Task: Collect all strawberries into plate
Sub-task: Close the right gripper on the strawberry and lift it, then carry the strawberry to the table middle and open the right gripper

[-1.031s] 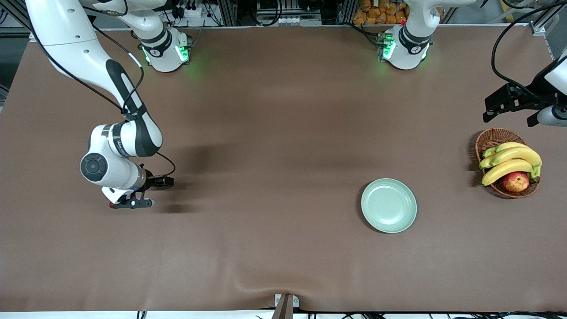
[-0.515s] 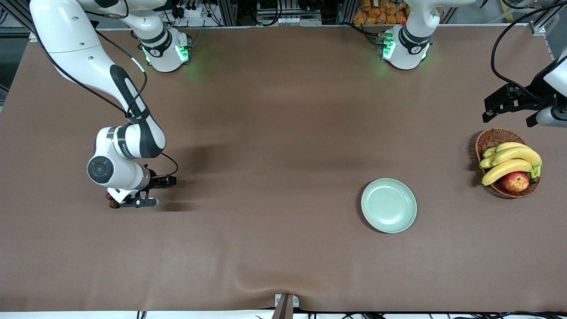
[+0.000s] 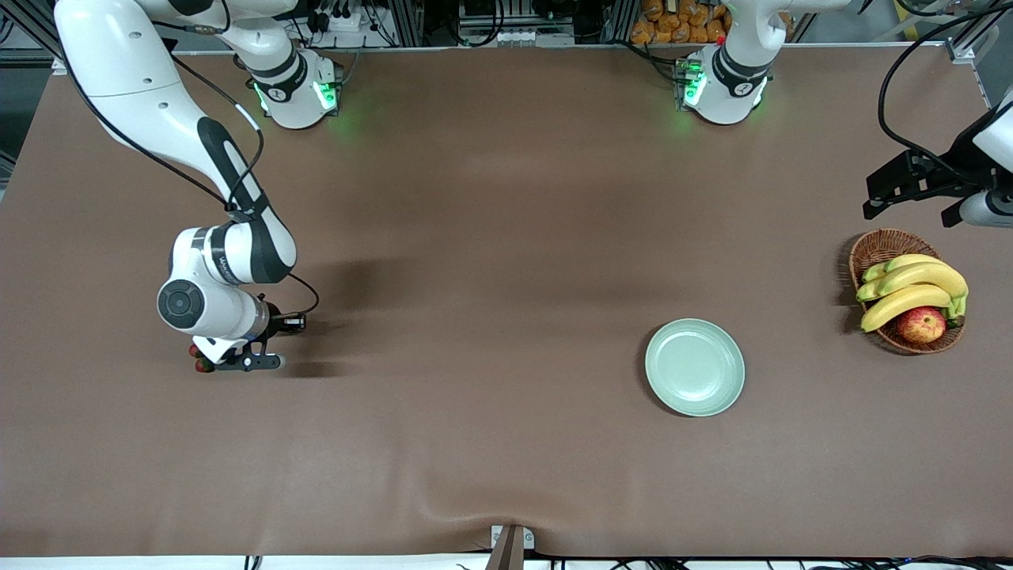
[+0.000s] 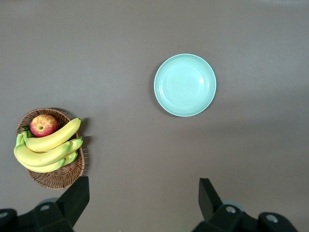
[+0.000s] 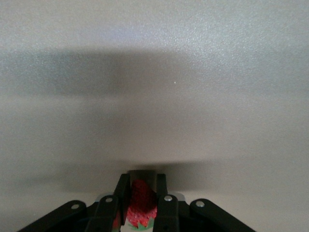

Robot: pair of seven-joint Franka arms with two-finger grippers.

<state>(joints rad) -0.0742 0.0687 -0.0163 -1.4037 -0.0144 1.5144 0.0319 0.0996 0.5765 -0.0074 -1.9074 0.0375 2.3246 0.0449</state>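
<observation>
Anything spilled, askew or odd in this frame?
Nothing stands out. The plate lies flat and bare, the basket sits upright with its bananas and apple. The right gripper is shut on a strawberry; the left gripper waits open above the basket end.

Brown-covered table (image 3: 506, 237), cluttered equipment rack (image 3: 506, 24) along its edge

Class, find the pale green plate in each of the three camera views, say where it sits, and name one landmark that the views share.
Front view: the plate lies on the table, nearer the camera than the basket, toward the left arm's end.
Left wrist view: the plate shows in the upper middle, apart from the basket.
Right wrist view: not in it; only a strawberry gripped by the right gripper.
Shared landmark: the basket, in the front and left wrist views.
</observation>
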